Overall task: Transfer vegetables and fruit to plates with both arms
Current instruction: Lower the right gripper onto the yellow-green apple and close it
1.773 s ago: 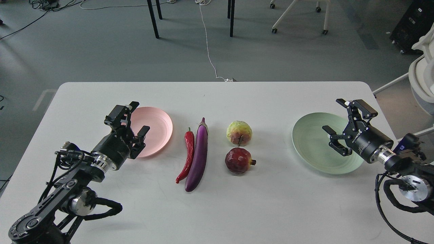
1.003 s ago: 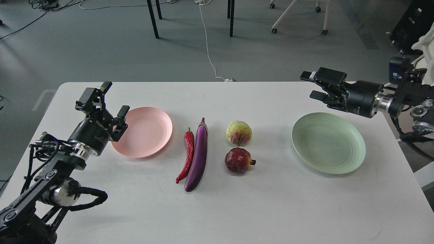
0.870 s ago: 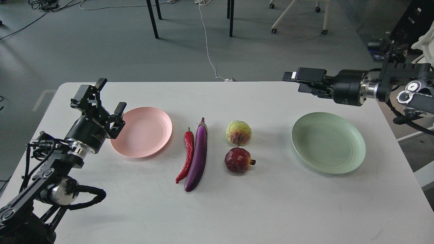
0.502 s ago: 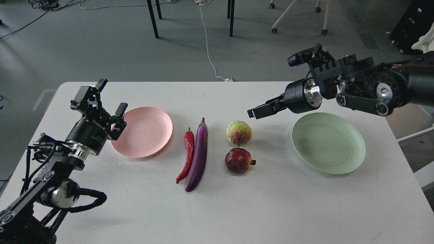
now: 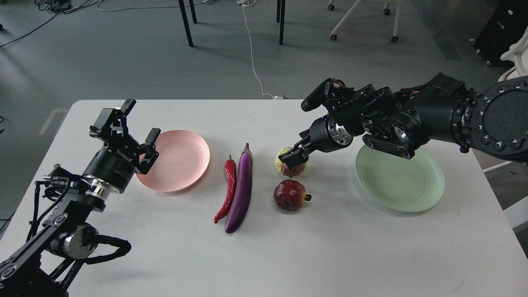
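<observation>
The purple eggplant (image 5: 241, 189) and the red chili pepper (image 5: 229, 185) lie side by side at the table's middle. To their right sit the yellow-green fruit (image 5: 300, 169) and, nearer to me, the dark red pomegranate (image 5: 290, 195). The pink plate (image 5: 177, 165) at left and the mint green plate (image 5: 400, 185) at right hold nothing. My left gripper (image 5: 138, 121) is open and empty above the pink plate's left edge. My right gripper (image 5: 291, 159) reaches down onto the top of the yellow-green fruit and hides part of it. Its fingers are dark and cannot be told apart.
All of this is on a white table (image 5: 330, 255). My right arm (image 5: 412, 119) stretches over the green plate's far edge. Beyond the table's far edge are black table legs (image 5: 185, 24), a white cable (image 5: 251, 53) on the floor and a chair base (image 5: 363, 20).
</observation>
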Motion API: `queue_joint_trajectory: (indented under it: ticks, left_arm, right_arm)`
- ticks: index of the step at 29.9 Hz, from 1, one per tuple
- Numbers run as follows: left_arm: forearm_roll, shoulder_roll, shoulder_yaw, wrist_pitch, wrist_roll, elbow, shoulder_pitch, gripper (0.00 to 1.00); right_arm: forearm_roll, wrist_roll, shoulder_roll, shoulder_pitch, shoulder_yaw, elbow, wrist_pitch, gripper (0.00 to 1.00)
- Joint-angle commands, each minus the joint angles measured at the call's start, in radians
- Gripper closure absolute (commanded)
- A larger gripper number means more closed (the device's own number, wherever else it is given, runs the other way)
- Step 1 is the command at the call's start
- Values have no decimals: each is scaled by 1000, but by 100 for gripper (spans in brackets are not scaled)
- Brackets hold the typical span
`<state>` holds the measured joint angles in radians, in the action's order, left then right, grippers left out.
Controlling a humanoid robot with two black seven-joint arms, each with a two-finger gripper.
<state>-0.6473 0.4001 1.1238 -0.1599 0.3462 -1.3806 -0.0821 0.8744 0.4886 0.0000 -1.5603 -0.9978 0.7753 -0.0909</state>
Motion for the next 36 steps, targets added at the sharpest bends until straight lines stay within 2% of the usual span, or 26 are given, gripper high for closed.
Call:
queue_joint_trajectory:
  ticks: [1,16,29,33,36]
  left_arm:
    - [0,0,-1,0,1,-3,2,1]
    - [-2,11,1,-3,1,-20,15,1]
    - [-5,13,4,-35,-1,-20,16,1]
    - [-5,14,5,-35,-1,-20,15,1]
    - [-5,14,5,-35,-1,-20,15,1]
  right_arm:
    - [0,0,0,17,-2,-19,25,2]
    - [-23,0,0,94,-13,-79,30,4]
    - [-49,0,0,115,-13,-48,51,25]
    - [-49,0,0,117,-12,-48,51,38]
    - [-48,0,0,117,-12,-47,51,53]
